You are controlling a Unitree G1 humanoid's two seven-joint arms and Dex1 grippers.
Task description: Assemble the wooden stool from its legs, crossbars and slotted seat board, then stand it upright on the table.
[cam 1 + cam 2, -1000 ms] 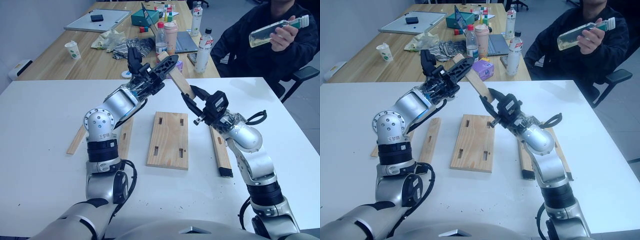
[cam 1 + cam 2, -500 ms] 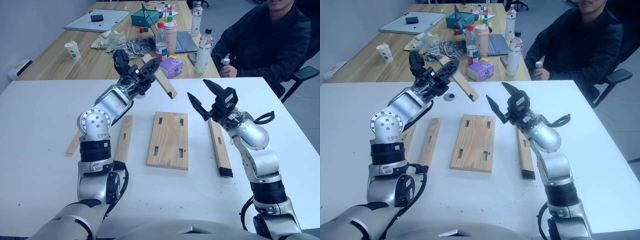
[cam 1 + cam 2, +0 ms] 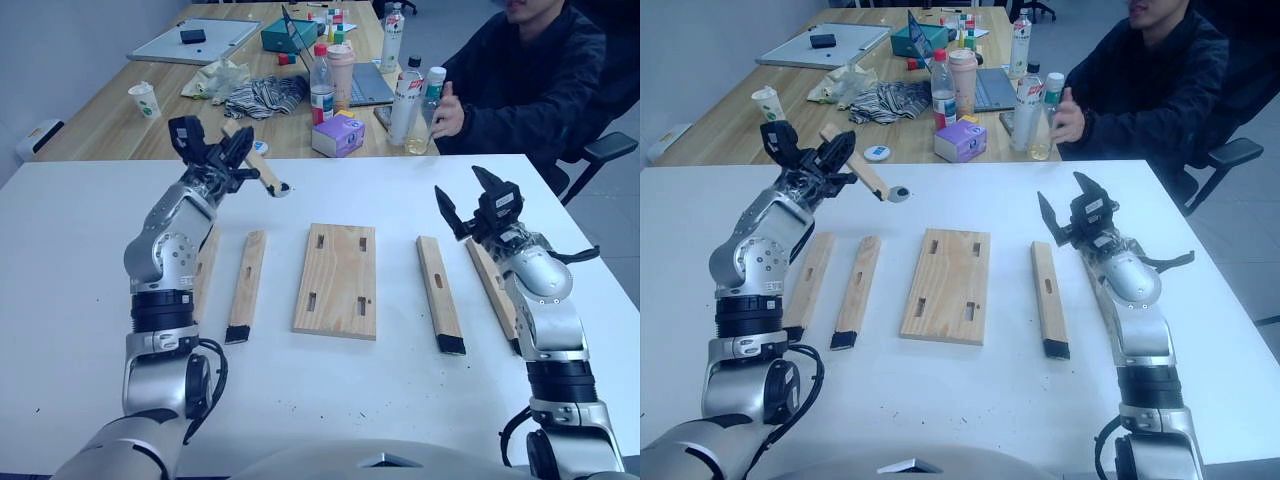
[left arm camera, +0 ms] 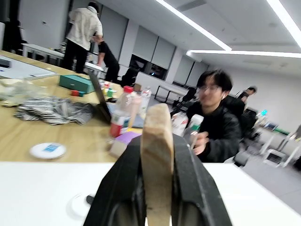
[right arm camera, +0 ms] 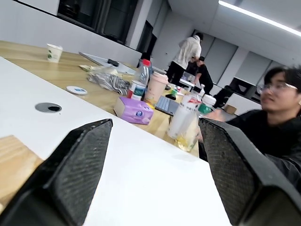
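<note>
- Your left hand (image 3: 213, 145) is clamped on a bar (image 3: 265, 175) and raised over the far left part of the bench (image 3: 90, 300). The bar slants down from the hand toward the middle of the bench. You cannot tell whether its lower end touches the bench.
- Your right hand (image 3: 460, 190) is spread wide and grips nothing, up above the right side of the bench.
- The board (image 3: 337, 280) lies flat at mid-bench with its four slots facing up.
- Two bars lie flat left of the board, parallel to it and apart from it. The inner left bar (image 3: 246, 285) has a dark near end. The outer left bar (image 3: 207, 262) is partly behind your left arm.
- Two more lie to the right. The inner right bar (image 3: 439, 295) has a dark near end. The outer right bar (image 3: 493, 285) is partly hidden by your right arm.
</note>
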